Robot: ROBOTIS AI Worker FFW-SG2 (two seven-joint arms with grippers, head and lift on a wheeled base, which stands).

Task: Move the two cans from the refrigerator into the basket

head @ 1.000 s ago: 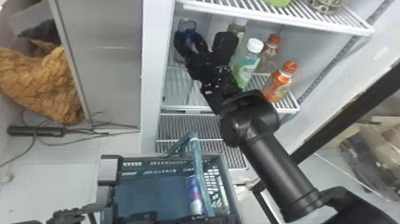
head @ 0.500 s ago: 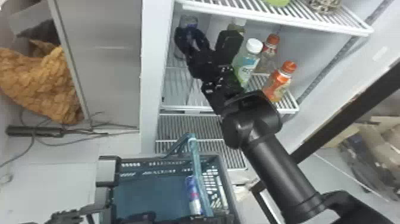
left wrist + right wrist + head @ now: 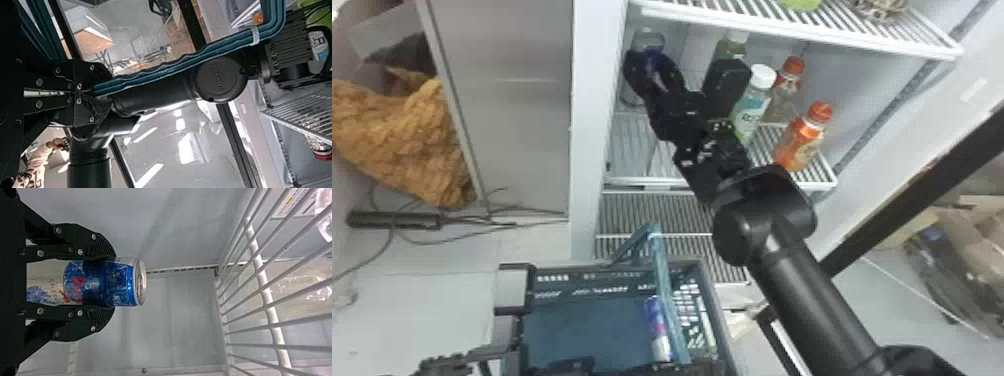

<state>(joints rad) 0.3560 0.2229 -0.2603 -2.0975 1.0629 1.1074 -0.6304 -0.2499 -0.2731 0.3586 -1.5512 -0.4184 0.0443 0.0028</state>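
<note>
In the head view, my right gripper (image 3: pixel 654 67) is at the refrigerator's left wall, around a blue and silver can (image 3: pixel 649 39). The right wrist view has both fingers of my right gripper (image 3: pixel 113 282) pressed against the sides of this can (image 3: pixel 125 284). Whether its base touches the shelf, I cannot tell. Another can (image 3: pixel 657 327) lies in the blue-green basket (image 3: pixel 718 320), beside the handle. Low in the head view, my left gripper (image 3: pixel 689 366) is at that handle; in the left wrist view my left gripper (image 3: pixel 102 93) is shut.
Several bottles stand right of my right gripper, including a white-capped one (image 3: pixel 754 105) and an orange one (image 3: pixel 802 140). A wire shelf (image 3: pixel 812 27) hangs above them. Below, more wire racks (image 3: pixel 652 210) lie behind the basket. Cables (image 3: pixel 462 230) run along the left floor.
In the head view, the right forearm has shifted slightly right and down, while its gripper has stayed around the can. The basket and the can in it have hardly moved.
</note>
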